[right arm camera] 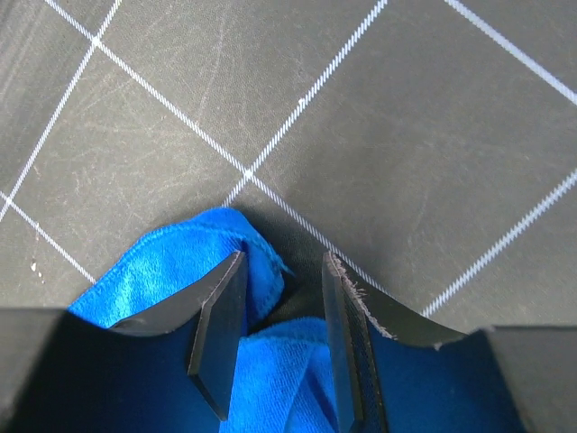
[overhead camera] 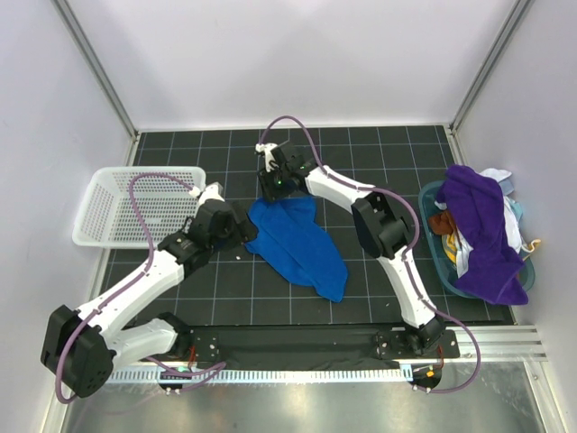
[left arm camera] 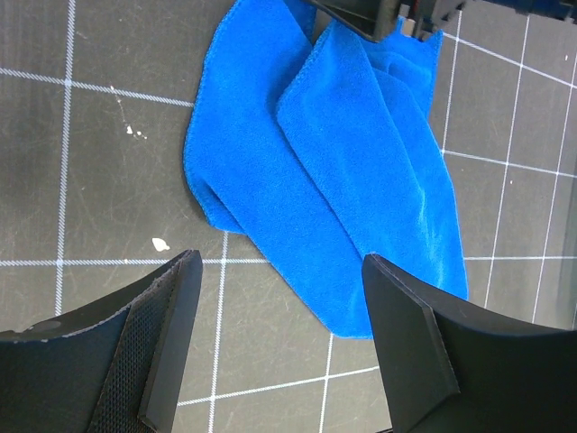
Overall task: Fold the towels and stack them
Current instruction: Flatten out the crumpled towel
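You have a dark, white-gridded mat (overhead camera: 361, 153) between pale walls (overhead camera: 297, 54): left to right, a white perforated plastic basket (overhead camera: 108, 212), the rumpled royal blue towel (overhead camera: 302, 248) mid-mat, the deep purple towel (overhead camera: 487, 239) draped over a teal tub (overhead camera: 427, 200). Your left gripper (left arm camera: 279, 263) hovers at the blue towel's left edge, jaws spread, empty; your right gripper (right arm camera: 281, 262), stretched forward, straddles its far corner, not yet gripping it.

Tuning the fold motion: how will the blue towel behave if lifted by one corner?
Probably floppy: the blue towel lies creased and doubled over itself on the mat, so the rest should hang limp. Its plush pile likely drags rather than slides. Thin folds suggest it is light.
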